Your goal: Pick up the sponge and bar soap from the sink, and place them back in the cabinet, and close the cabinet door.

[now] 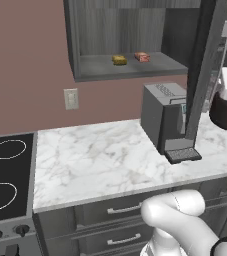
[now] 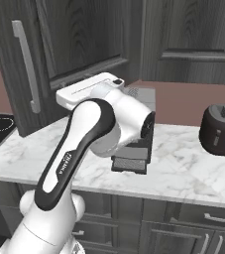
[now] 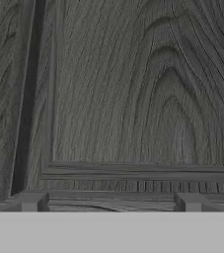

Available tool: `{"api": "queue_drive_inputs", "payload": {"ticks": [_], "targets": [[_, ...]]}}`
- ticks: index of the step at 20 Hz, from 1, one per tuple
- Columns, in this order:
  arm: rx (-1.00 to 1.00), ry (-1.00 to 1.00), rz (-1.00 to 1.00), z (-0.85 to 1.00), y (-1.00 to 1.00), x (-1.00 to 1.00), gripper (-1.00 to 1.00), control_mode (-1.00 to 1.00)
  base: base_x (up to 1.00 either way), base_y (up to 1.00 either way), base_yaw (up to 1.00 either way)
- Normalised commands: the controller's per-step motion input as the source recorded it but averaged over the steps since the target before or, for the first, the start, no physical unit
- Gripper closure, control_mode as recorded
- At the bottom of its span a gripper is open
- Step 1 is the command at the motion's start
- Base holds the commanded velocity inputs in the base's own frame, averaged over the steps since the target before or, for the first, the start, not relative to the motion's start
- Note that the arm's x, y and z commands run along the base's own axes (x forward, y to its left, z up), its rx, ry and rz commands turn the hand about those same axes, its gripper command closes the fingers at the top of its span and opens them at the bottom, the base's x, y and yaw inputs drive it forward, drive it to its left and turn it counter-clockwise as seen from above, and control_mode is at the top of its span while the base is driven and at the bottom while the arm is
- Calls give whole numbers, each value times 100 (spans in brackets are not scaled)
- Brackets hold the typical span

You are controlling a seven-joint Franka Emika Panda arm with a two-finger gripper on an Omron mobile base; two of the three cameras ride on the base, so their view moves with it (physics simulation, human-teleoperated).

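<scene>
The fingers (image 3: 111, 202) are spread as wide as they go and pinch nothing; their two tips (image 3: 30, 201) rise at six o'clock in the hand view, right up against the wood-grain face of the cabinet door (image 3: 133, 99), though whether they touch it cannot be told.

The step in hand looks to be the last one, swinging the door shut. To do it well, I would keep the hand flat against the panel, push near the free edge by the silver bar handle (image 2: 26, 64) rather than near the hinge, and follow the door's arc so the tips do not slide off.

Outward from there, the door (image 1: 205, 70) stands open edge-on at two o'clock in the left base view. Inside the cabinet (image 1: 120, 37), the sponge (image 1: 118, 60) and the bar soap (image 1: 142, 57) lie on the shelf just beside each other, apart, the sponge at nine o'clock of the soap. So both are already stowed.

Below, a grey coffee machine (image 1: 165, 117) stands on the marble worktop (image 1: 100, 160), close under the door's swing; a dark toaster (image 2: 220, 130) sits at three o'clock in the right base view.
</scene>
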Motion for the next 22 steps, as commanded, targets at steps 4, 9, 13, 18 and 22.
{"api": "queue_drive_inputs", "payload": {"ticks": [4,9,13,18,22], "targets": [[0,0,-7,0,31,55,-100,-100,0,0,0],[0,0,-9,0,19,57,-100,-100,0,0,0],[0,0,-13,0,21,53,-100,-100,0,0,0],[0,0,-14,0,26,48,-100,-100,0,0,0],[0,0,-15,0,27,40,-100,-100,0,0,0]]}}
